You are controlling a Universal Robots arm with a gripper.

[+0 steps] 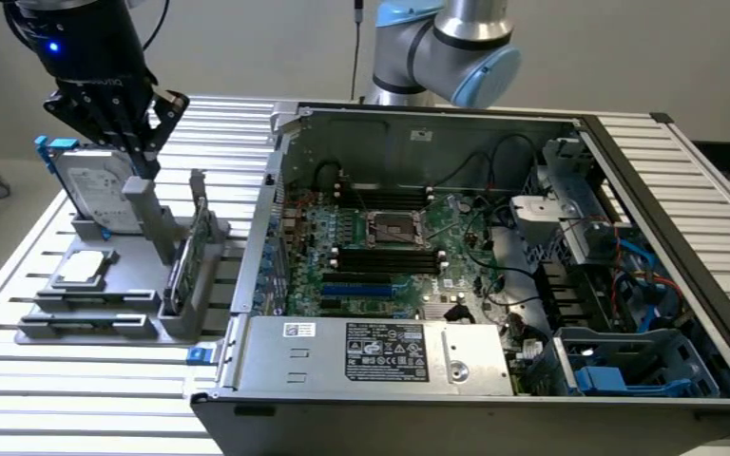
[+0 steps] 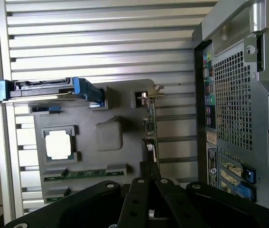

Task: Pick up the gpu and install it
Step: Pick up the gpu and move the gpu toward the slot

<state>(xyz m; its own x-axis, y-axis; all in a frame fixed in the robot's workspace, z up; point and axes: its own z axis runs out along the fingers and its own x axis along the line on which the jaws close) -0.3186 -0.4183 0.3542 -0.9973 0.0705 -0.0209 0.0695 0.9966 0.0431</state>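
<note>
The gpu (image 1: 185,252) stands on edge in a slot of the grey holder (image 1: 111,321) at the exterior view's left, showing a green board and a silver bracket. In the wrist view the gpu (image 2: 150,124) appears edge-on as a thin strip running toward my fingers. My gripper (image 1: 142,167) hangs above the holder, between the hard drive and the gpu, a little higher than the card and apart from it. Its black fingertips (image 2: 146,170) are pressed together with nothing between them.
A silver hard drive (image 1: 86,185) with blue rails stands upright in the holder, and a square processor chip (image 1: 83,269) lies flat in front. The open computer case (image 1: 286,142) with its motherboard (image 1: 378,256) lies to the exterior view's right, on the slatted metal table (image 1: 73,399).
</note>
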